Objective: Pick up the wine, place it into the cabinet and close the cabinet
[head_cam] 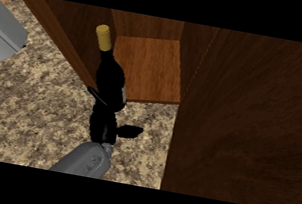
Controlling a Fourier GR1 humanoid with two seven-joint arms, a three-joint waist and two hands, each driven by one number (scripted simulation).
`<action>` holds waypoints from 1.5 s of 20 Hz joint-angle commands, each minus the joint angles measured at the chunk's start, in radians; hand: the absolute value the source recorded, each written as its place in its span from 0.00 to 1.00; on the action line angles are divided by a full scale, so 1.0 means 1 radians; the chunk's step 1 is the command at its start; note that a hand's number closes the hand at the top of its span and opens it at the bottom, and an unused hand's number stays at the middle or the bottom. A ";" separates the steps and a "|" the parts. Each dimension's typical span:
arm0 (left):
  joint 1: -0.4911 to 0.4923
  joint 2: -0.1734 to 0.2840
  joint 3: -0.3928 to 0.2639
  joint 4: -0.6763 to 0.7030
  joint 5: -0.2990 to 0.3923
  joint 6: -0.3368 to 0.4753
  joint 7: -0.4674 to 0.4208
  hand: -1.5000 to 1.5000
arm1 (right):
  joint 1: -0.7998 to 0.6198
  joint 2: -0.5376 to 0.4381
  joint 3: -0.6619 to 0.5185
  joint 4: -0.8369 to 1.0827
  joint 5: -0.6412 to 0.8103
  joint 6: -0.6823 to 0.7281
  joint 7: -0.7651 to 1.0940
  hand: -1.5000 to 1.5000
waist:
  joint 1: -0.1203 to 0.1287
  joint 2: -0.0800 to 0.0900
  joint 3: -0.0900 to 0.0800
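evidently the right hand (pixel 107 116) was wrapped around the wine bottle (pixel 110 74), holding it tilted, yellow cap toward the open cabinet's shelf (pixel 152 69), probably to clear the door (pixel 255 122) standing alongside.

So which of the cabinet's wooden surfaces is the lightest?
The flat board inside, just right of the wine bottle: it is orange-brown. The left wall and the big right panel are dark brown.
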 commanded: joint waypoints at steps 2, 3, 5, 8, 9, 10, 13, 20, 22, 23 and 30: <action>-0.257 0.026 0.019 -0.058 -0.012 -0.024 -0.106 0.00 | 0.005 0.004 0.011 -0.023 -0.034 -0.001 0.013 0.00 | -0.006 -0.010 -0.003; -0.270 0.015 0.020 -0.077 -0.001 -0.018 -0.097 0.00 | 0.010 -0.007 0.001 -0.026 -0.033 0.003 0.017 0.00 | -0.018 -0.013 -0.003; -0.246 0.018 0.005 -0.083 0.002 0.016 -0.123 0.00 | 0.018 0.001 0.005 -0.020 -0.028 0.001 0.005 0.00 | -0.012 -0.017 -0.003; -0.246 0.001 0.001 -0.107 0.017 0.059 -0.134 0.00 | 0.005 0.003 0.011 -0.023 -0.022 -0.003 0.011 0.00 | -0.001 -0.020 -0.005; -0.247 0.001 -0.001 -0.115 0.028 0.056 -0.132 0.00 | 0.012 0.005 -0.001 -0.026 -0.023 -0.012 0.012 0.00 | -0.005 -0.021 -0.004; -0.233 0.009 -0.001 -0.134 0.043 0.063 -0.149 0.00 | 0.018 -0.002 0.014 -0.029 -0.019 0.000 0.013 0.00 | 0.004 -0.026 -0.005; -0.246 0.001 0.007 -0.180 0.088 0.086 -0.146 0.00 | 0.015 0.004 0.012 -0.023 -0.018 -0.006 0.008 0.00 | 0.012 -0.028 -0.006; -0.262 0.013 0.000 -0.274 0.214 0.097 -0.190 0.00 | 0.031 0.003 0.007 -0.034 -0.017 -0.018 0.019 0.00 | 0.036 -0.038 -0.007; -0.246 0.004 -0.019 -0.296 0.241 0.104 -0.215 0.00 | 0.028 0.005 -0.002 -0.030 -0.021 -0.019 0.009 0.00 | 0.041 -0.038 -0.006; -0.250 0.013 -0.016 -0.312 0.267 0.088 -0.221 0.00 | 0.022 0.010 0.004 -0.026 -0.015 -0.022 0.010 0.00 | 0.048 -0.035 -0.007; -0.239 0.048 0.029 -0.419 0.428 -0.028 -0.461 0.00 | 0.059 0.000 0.020 -0.087 -0.015 -0.029 0.023 0.00 | 0.067 -0.017 -0.004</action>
